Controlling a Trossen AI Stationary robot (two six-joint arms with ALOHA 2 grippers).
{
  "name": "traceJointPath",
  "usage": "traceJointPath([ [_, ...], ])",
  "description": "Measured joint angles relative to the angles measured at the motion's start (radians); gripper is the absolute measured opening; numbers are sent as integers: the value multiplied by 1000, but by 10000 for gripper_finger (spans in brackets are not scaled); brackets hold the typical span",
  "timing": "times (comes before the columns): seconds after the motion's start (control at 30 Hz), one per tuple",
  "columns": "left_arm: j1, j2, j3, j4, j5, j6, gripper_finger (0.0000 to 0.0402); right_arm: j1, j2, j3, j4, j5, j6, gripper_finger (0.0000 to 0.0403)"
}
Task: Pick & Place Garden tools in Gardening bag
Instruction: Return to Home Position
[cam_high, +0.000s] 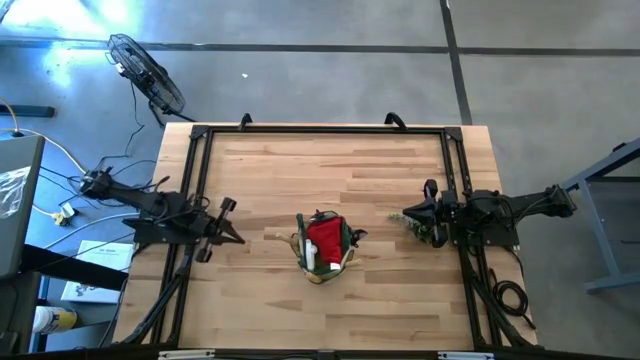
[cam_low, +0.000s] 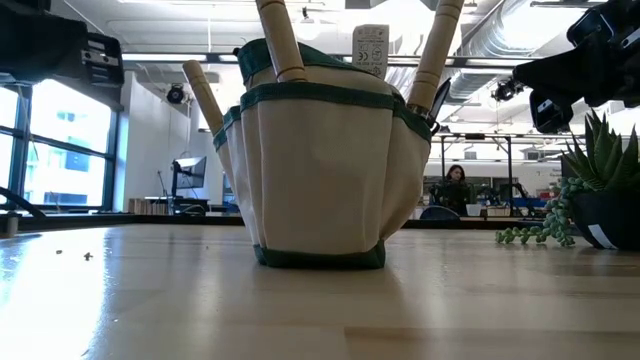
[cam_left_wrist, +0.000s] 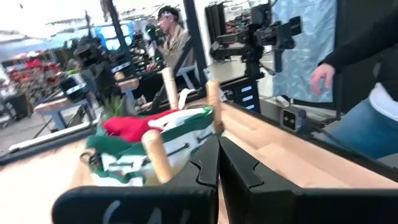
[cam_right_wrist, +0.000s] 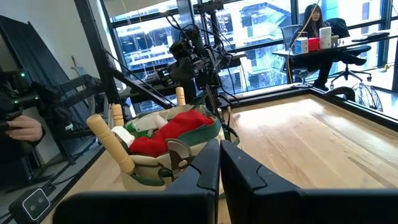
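The gardening bag (cam_high: 322, 250), pale fabric with a green rim, stands upright on its base at the table's middle. It also shows in the low view (cam_low: 320, 170). Wooden tool handles (cam_low: 280, 40) stick up out of its pockets and mouth. A red fabric bundle (cam_right_wrist: 171, 132) and a small white-and-green item (cam_high: 311, 257) lie inside. My left gripper (cam_high: 238, 240) is shut and empty, left of the bag. My right gripper (cam_high: 397, 214) is shut and empty, right of the bag. Both wrist views look past shut fingers at the bag (cam_left_wrist: 155, 146).
A small potted plant (cam_low: 603, 190) with a trailing green sprig (cam_low: 535, 233) stands on the table beside my right gripper. A black frame (cam_high: 320, 131) runs along the table's far and side edges. A person (cam_left_wrist: 354, 93) stands beyond the table.
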Motion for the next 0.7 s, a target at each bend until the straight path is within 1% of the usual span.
traceJointPath([
  [0.1, 80, 0, 0, -2, 70, -11, 0, 0, 0, 0, 0, 0, 0, 4],
  [0.23, 208, 0, 0, 11, 262, -45, 0, 0, 0, 0, 0, 0, 0, 4],
  [0.27, 237, 0, 0, 6, 282, -59, 0, 0, 0, 0, 0, 0, 0, 4],
  [0.33, 285, 0, 0, 2, 286, -98, 0, 0, 0, 0, 0, 0, 0, 4],
  [0.43, 328, 0, 0, -1, 301, -139, 0, 0, 0, 0, 1, -1, 0, 4],
  [0.5, 335, 0, 0, 0, 293, -164, 0, 0, 0, 0, 1, 0, 0, 4],
  [0.53, 333, 0, 0, 4, 267, -178, 0, 0, 0, 0, 1, -1, 0, 4],
  [0.7, 333, 0, 0, 7, 61, -223, 0, 0, 0, 0, 1, -1, 0, 4],
])
